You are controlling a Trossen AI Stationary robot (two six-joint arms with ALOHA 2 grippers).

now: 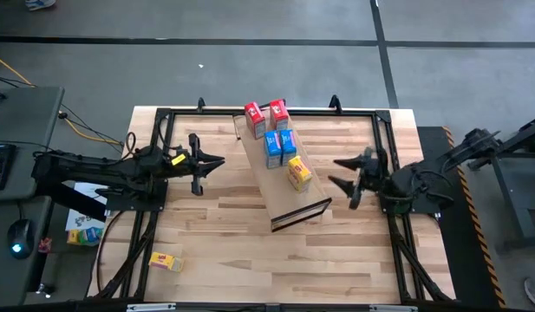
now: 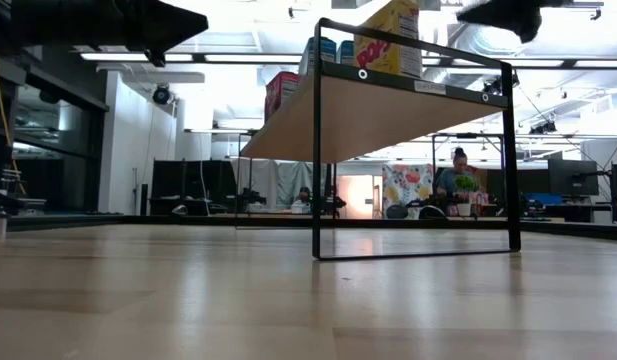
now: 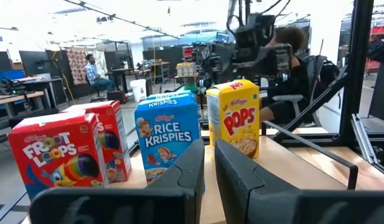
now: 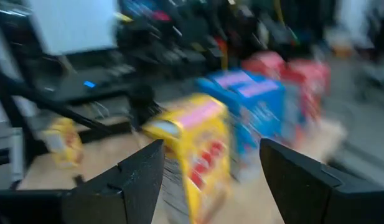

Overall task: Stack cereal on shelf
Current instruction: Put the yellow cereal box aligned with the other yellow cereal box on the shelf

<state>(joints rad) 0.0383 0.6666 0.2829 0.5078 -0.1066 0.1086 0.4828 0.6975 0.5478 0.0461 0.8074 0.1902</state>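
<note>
- I see five cereal boxes lined along the shelf; a sixth yellow box lies at seven o'clock on the table.
- My left gripper is pressed together, empty; my right gripper is spread, empty.
- Risk, I judge: fetching the stray, I could clip the Pops box and topple the row.

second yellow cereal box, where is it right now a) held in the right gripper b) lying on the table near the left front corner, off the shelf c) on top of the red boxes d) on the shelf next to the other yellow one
b: the high view shows one yellow box on the shelf and the second yellow box lying on the tabletop by the left front corner, clear of both grippers.
</note>
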